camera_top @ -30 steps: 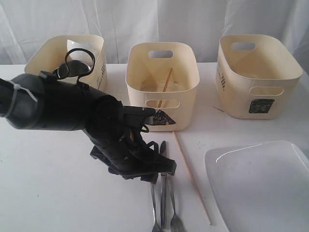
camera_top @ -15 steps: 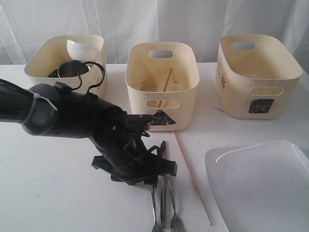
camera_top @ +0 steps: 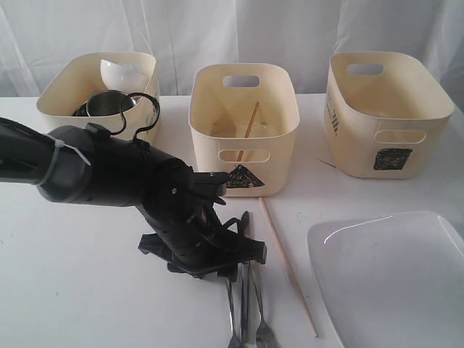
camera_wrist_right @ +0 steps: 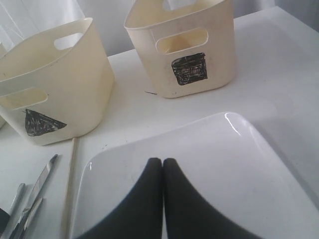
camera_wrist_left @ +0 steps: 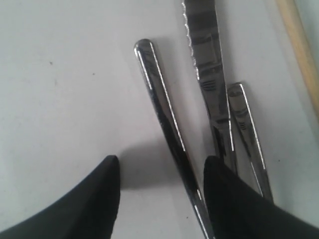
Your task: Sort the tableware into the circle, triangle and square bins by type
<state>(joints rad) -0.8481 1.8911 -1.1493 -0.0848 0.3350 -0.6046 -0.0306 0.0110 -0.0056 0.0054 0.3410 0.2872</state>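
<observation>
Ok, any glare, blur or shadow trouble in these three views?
Exterior view: soft, even light, one glare streak on the white plate. Left wrist view: bright streaks along the cutlery, the dark jaws' edges blurred. Right wrist view: clear, small glare at the plate's corner.

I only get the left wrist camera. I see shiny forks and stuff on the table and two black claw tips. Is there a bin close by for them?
Observer: Yes. The triangle bin stands just behind the cutlery, and a wooden chopstick leans inside it.
Kid: What's the tan stick at the edge of my picture?
Observer: That's a second chopstick. It lies on the table between the cutlery and a big white plate.
Kid: What's the other claw doing?
Observer: The right claw is shut, and its own camera shows it pointed at that plate.
</observation>
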